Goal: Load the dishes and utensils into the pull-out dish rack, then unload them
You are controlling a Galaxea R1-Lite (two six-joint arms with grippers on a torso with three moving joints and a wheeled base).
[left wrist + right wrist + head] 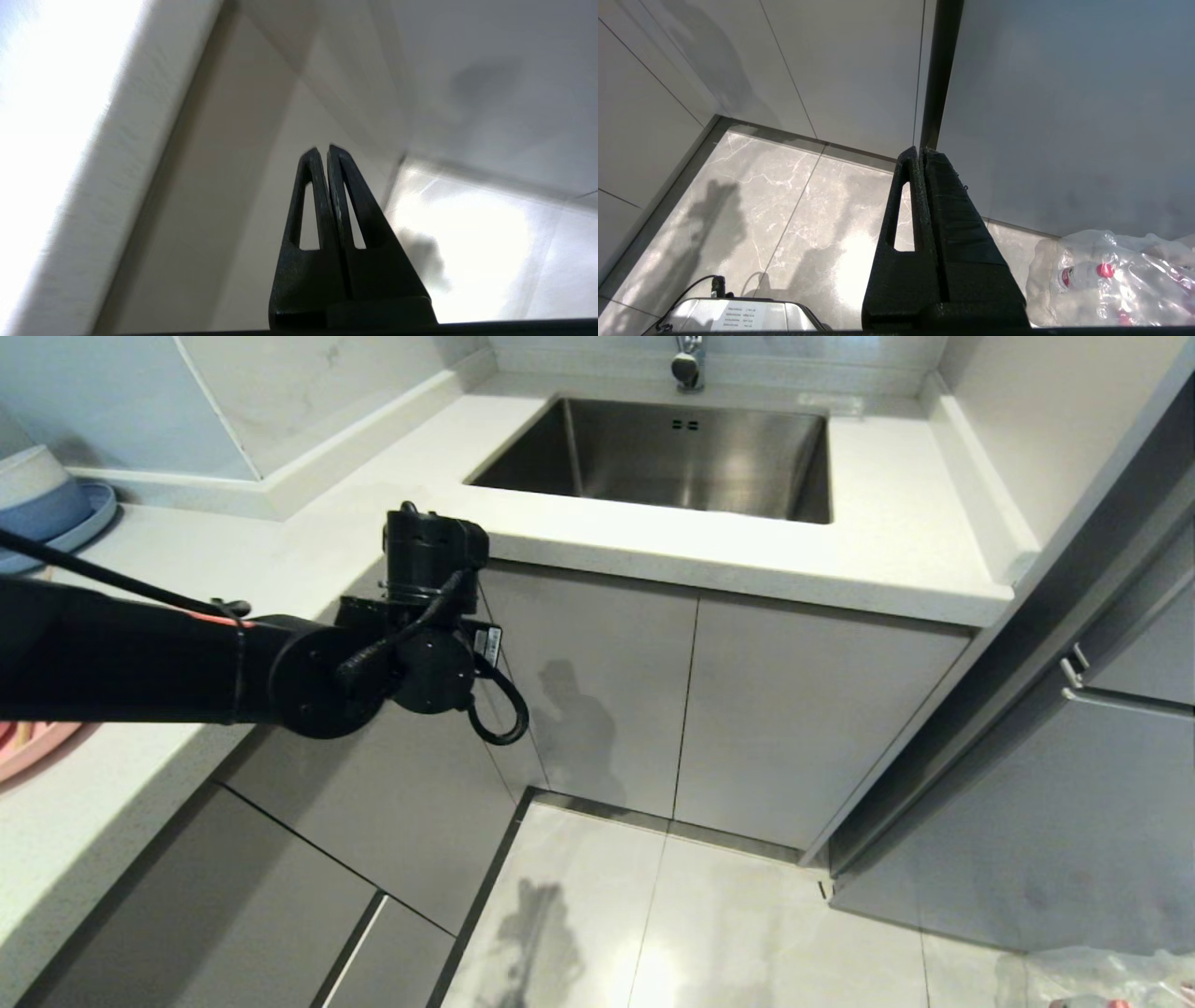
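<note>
Head view
Steel sink: I see the rectangular stainless sink (672,453) sunk into the pale stone countertop (887,537), with a chrome tap (688,362) above its far rim.
Left arm: my black left arm (187,672) reaches in from the left edge and hangs in front of the grey cabinet fronts (597,691) below the counter lip; its fingertips are hidden behind the wrist from here.
Task dishes: a pink plate edge (28,747) shows on the counter at the far left, mostly behind my arm. I cannot find the bowl, the fork or the wire rack in any view.
Other crockery: a blue plate with stacked blue and white bowls (47,504) sits at the back left corner.

Left wrist view
Left gripper: my left gripper (324,149) has its two black fingers pressed together with nothing between them, pointing at the grey cabinet face just under the counter edge (93,186).

Right wrist view
Right gripper: my right gripper (920,151) is likewise pressed closed and empty, hanging over the marbled floor tiles (784,224).
Floor clutter: a clear plastic bag of bottles (1106,280) lies near it.
</note>
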